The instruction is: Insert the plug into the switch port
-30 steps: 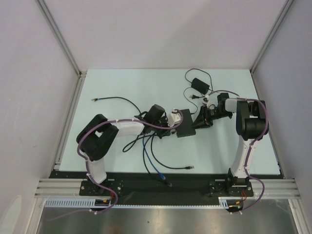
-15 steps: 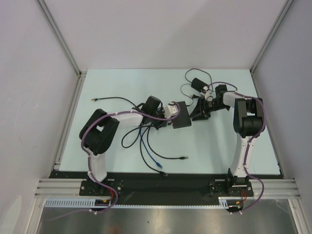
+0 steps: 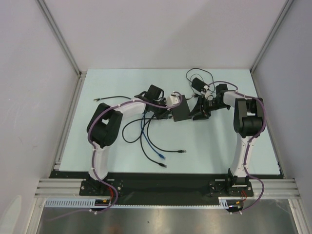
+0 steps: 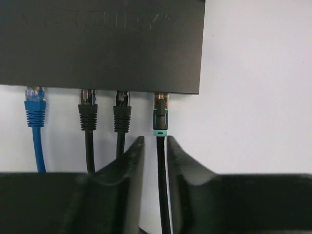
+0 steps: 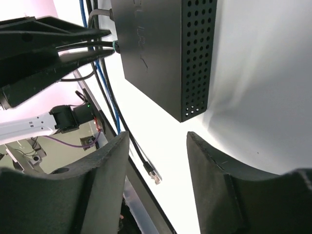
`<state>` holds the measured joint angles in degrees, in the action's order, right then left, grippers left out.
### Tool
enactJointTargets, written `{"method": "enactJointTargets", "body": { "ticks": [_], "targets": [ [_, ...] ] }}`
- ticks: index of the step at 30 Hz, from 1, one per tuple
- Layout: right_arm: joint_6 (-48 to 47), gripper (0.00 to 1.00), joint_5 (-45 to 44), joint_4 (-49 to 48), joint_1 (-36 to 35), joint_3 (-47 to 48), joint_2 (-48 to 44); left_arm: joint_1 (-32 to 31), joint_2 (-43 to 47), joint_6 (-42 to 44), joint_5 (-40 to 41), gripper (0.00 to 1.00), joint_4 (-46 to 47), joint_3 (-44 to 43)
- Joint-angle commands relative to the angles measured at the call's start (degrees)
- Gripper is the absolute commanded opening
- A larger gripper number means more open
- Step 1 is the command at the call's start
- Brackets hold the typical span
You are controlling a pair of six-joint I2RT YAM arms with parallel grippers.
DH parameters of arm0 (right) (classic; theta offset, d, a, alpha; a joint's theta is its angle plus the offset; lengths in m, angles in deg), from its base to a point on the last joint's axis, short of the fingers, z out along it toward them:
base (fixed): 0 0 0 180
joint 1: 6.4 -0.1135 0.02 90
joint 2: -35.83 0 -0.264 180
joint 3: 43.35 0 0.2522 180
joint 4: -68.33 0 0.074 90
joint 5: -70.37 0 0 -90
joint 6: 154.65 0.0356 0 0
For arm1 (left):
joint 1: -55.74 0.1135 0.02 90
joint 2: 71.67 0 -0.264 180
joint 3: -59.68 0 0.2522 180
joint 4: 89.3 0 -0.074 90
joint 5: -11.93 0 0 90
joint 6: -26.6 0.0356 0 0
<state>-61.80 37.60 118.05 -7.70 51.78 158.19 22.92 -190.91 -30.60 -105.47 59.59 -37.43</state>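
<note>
The switch is a flat black box lying on the pale table; in the top view the switch lies between both arms. Along its left edge sit a blue plug, two black plugs, and the plug with a teal band, its head in the rightmost port. My left gripper is open, its fingers flanking that plug's cable with a gap on the left side. My right gripper is open, just short of the switch's perforated end, with nothing in its grip.
A chunky black power adapter with a looped lead lies behind the right gripper. Black and blue cables trail from the switch toward the near edge, with loose ends on the table. One loose plug lies below the right gripper. Another thin cable lies far left.
The switch and both grippers have shifted away from the near edge. The left jaws have parted around the teal-banded plug's cable. The right jaws have spread wider.
</note>
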Motion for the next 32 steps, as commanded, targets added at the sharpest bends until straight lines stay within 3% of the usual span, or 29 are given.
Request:
{"method": "enactJointTargets", "body": {
  "ticks": [1, 5, 8, 9, 11, 14, 17, 20, 25, 32],
  "targets": [
    [-1.88, 0.57, -0.02, 2.26, 0.86, 3.01, -1.51, 0.03, 1.11, 3.76, -2.83, 0.31, -2.16, -3.13],
    [-8.10, 0.66, 0.43, 9.71, 3.76, 6.68, -2.92, 0.21, 4.00, 6.49, -3.19, 0.47, -7.43, -5.15],
    [-17.69, 0.73, -0.45, 21.74, 5.51, 10.03, -4.85, 1.26, 8.04, 3.26, -5.73, 0.63, -9.55, -5.68],
    [-21.45, 0.77, -0.63, 23.43, 5.95, 12.39, -6.07, 1.61, 11.45, 1.76, -6.87, 0.84, -9.64, -5.59],
    [-23.93, 0.88, -1.85, 26.59, 7.09, 14.52, -7.57, 2.67, 14.72, -4.01, -6.53, 1.00, -8.94, -6.47],
    [-25.09, 1.00, -3.09, 26.27, 8.15, 18.21, -10.56, 4.60, 17.37, -12.98, -3.28, 1.00, -13.03, -12.60],
    [-22.46, 1.00, -4.66, 22.94, 8.59, 21.11, -12.76, 7.23, 15.27, -19.76, -0.03, 1.00, -20.07, -22.62],
    [-20.26, 1.00, -5.11, 19.60, 8.51, 22.52, -14.69, 11.97, 14.38, -26.08, -3.69, 1.00, -25.89, -26.69],
    [-20.69, 1.00, -6.17, 17.82, 5.71, 21.21, -16.81, 19.18, 19.21, -30.69, -3.11, 1.00, -23.09, -17.85],
    [-22.63, 1.00, -8.89, 17.74, -0.61, 15.06, -19.97, 21.30, 29.58, -29.19, 1.82, 1.00, -18.69, -4.46]
  ]
}}
